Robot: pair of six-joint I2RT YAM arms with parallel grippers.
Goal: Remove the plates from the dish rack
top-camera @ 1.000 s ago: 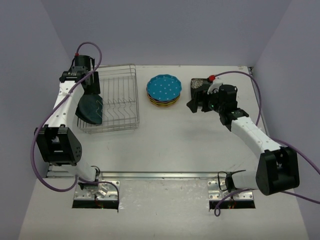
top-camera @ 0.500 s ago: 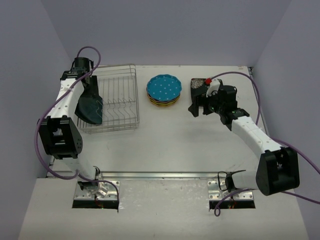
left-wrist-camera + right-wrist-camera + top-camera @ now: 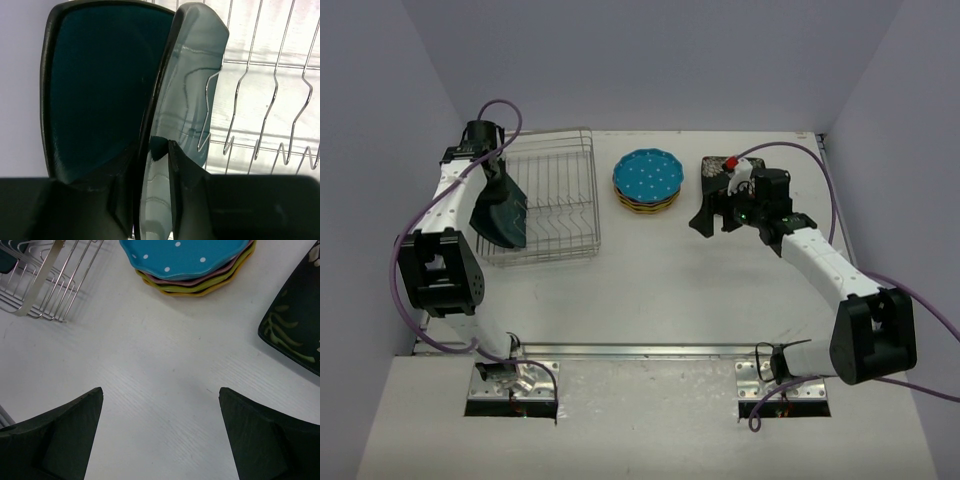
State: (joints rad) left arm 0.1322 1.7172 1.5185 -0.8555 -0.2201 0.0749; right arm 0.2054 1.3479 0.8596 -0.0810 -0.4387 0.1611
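From the top external view, two dark teal plates are the only plates visible in the dish rack (image 3: 552, 200). They stand on edge at the rack's left end, with their long axes running from the far side toward the near side. The left end effector (image 3: 494, 180) meets one of them at the far upper rim, so that plate lies directly below and ahead of that arm. The right end effector (image 3: 703, 218) hangs well apart from them, over the desk (image 3: 650, 285) just right of the stack of round plates (image 3: 648, 181). The black speckled plate (image 3: 715, 168) is partly hidden behind the right arm. In the left wrist view, the left end effector (image 3: 150, 195) is clamped on one dark teal plate (image 3: 92, 95), one finger on the teal face and the other on the grey underside. The plate's bottom edge is cut off, so I cannot tell whether it rests between the tines (image 3: 270, 115). By my reading, the next move is a lift straight up along the plate's own plane. In the right wrist view, the right end effector (image 3: 160, 395) is spread wide and holds nothing. Ahead of it lie the stack of round plates (image 3: 192, 262), a corner of the dish rack (image 3: 47, 282) and part of the black speckled plate (image 3: 295, 332).
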